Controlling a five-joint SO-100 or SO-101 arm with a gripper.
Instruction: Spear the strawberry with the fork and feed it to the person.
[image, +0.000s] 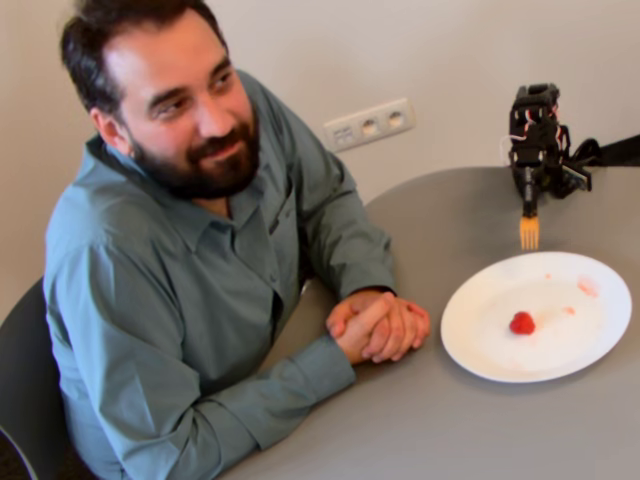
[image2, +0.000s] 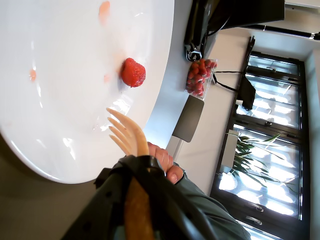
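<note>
A small red strawberry (image: 522, 322) lies near the middle of a white plate (image: 470, 350) on the grey table. It also shows in the wrist view (image2: 133, 72) on the plate (image2: 60, 100). My gripper (image: 529, 205) is shut on the fork's stem and holds the yellow-orange fork (image: 529, 232) tines down, above the table just beyond the plate's far rim. In the wrist view the fork (image2: 127, 135) points out from the gripper (image2: 135, 170), short of the strawberry. The bearded person (image: 180, 200) in a grey-green shirt sits at the left with his hands (image: 378, 327) clasped on the table.
Faint pink smears mark the plate (image: 587, 288). A wall socket (image: 370, 124) sits behind the table. In the wrist view a clear box of strawberries (image2: 200, 77) stands beyond the plate, with a chair (image2: 189, 119) and windows behind.
</note>
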